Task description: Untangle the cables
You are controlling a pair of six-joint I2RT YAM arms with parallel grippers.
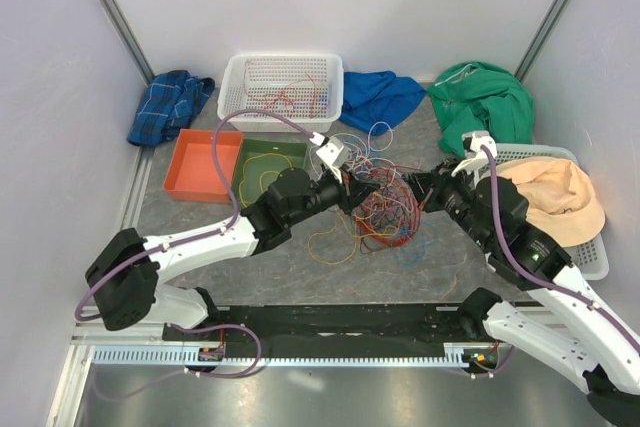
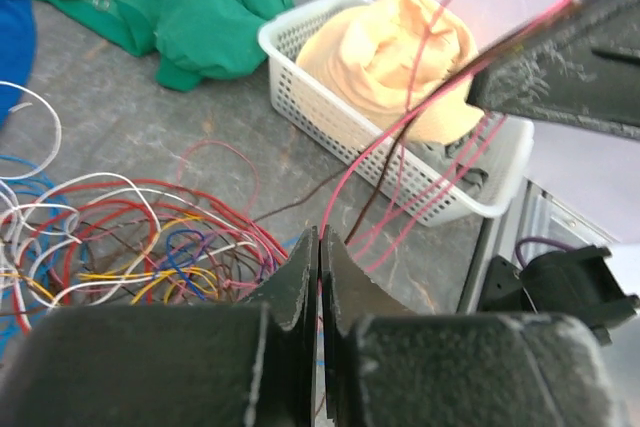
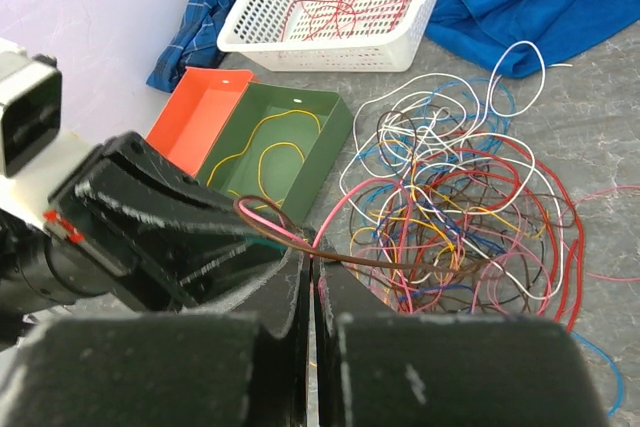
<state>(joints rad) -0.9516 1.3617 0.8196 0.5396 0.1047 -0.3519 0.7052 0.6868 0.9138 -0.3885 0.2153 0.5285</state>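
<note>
The cables (image 1: pixel 385 202) lie in a tangled pile of red, orange, yellow, blue, white, pink and brown wires at the table's middle, between my two grippers. The pile also shows in the left wrist view (image 2: pixel 130 237) and the right wrist view (image 3: pixel 460 197). My left gripper (image 1: pixel 352 190) is at the pile's left edge. Its jaws (image 2: pixel 320 235) are shut on a pink cable (image 2: pixel 345 179). That cable runs up with a brown one to my right gripper (image 2: pixel 560 57). My right gripper (image 1: pixel 418 192), at the pile's right edge, is shut (image 3: pixel 312 255) on the same pink cable (image 3: pixel 275 224) and brown cable (image 3: pixel 391 260).
At the back a white basket (image 1: pixel 283 87) holds red cables. An orange tray (image 1: pixel 195 162) and a green tray (image 1: pixel 240 162) holding a yellow cable (image 1: pixel 272 162) stand left. Plaid (image 1: pixel 170 105), blue (image 1: pixel 380 97) and green (image 1: pixel 480 102) cloths lie behind. A basket (image 1: pixel 590 257) with peach cloth stands right.
</note>
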